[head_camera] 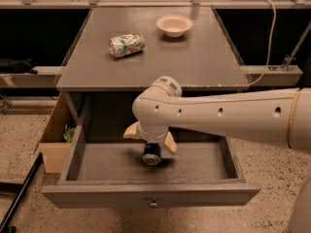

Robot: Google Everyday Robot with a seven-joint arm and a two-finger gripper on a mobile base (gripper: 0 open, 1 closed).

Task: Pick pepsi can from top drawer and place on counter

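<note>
The top drawer [150, 194] stands pulled open below the counter [194, 57]. My gripper [150, 141] reaches down into the drawer from the right on a thick white arm. Its cream fingers [169, 142] sit on either side of the blue pepsi can [151, 153] and are wide open. The can is tilted with its silver end toward the camera, near the middle of the drawer floor, with a shadow beside it. The arm's wrist hides the top of the can.
A dented green-and-white can [126, 44] lies on the counter at the left, and a pale bowl [174, 24] stands at the back. A tan cardboard box [57, 139] sits on the floor left of the drawer. A black bar [19, 198] lies at the lower left.
</note>
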